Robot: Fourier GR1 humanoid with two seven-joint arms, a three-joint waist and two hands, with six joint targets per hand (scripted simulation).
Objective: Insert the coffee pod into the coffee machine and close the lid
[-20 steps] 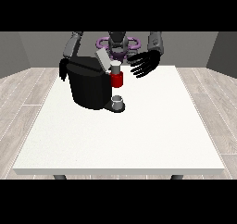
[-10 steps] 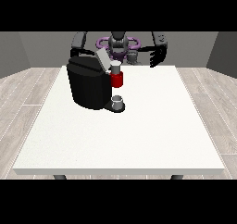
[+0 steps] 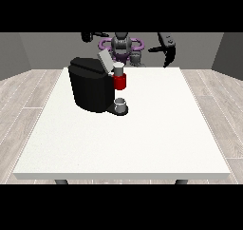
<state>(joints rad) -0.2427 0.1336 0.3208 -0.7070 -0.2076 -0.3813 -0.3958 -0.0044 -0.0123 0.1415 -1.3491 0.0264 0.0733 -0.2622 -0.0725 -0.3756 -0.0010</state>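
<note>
The black coffee machine [image 3: 93, 87] stands on the white table [image 3: 142, 134], left of centre near the far edge. Its grey lid [image 3: 104, 60] is tilted up and open. A small grey coffee pod [image 3: 118, 69] sits upright on top of the red pod holder [image 3: 120, 82] at the machine's front. The hand at the view's right [image 3: 167, 47] is raised high beyond the table's far edge, well away from the machine, with its fingers hanging straight and holding nothing. The hand at the view's left [image 3: 89, 35] is lifted above and behind the machine, only partly visible.
A small grey cup [image 3: 121, 103] stands on the machine's drip base under the red holder. The robot's torso [image 3: 122, 47] is behind the far table edge. Wooden floor surrounds the table.
Both hands have risen and drawn back from the machine toward the robot's shoulders. The hand at the view's right moved further right. The pod, lid and machine have not moved.
</note>
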